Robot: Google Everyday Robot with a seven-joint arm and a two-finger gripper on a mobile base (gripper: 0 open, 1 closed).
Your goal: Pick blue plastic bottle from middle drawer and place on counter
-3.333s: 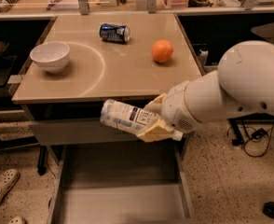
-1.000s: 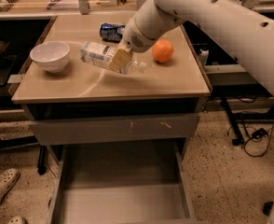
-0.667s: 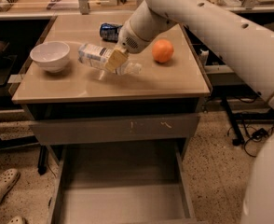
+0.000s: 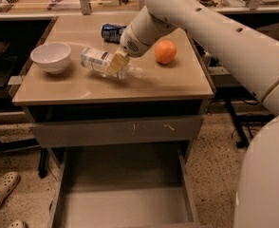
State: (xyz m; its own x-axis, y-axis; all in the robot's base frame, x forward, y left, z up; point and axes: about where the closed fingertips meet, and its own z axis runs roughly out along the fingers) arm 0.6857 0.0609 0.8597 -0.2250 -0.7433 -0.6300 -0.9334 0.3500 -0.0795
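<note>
The blue plastic bottle (image 4: 96,61) is a clear bottle with a whitish-blue label, lying on its side with its cap to the right. It is low over the counter (image 4: 144,87), between the bowl and the orange; I cannot tell if it rests on the surface. My gripper (image 4: 116,63) reaches in from the upper right and is opening around the bottle's middle, its yellowish fingers (image 4: 115,65) across the label. The middle drawer (image 4: 125,194) stands pulled open below, its grey floor bare.
A white bowl (image 4: 51,56) sits at the counter's left. An orange (image 4: 165,52) sits to the right and a dark blue soda can (image 4: 112,32) lies behind the bottle. A scratched closed drawer front (image 4: 116,129) is under the counter. Sandals (image 4: 2,191) lie on the floor at left.
My gripper has carried the bottle from the open drawer up over the counter. In the last second it moved it a little left and lower, between bowl and orange.
</note>
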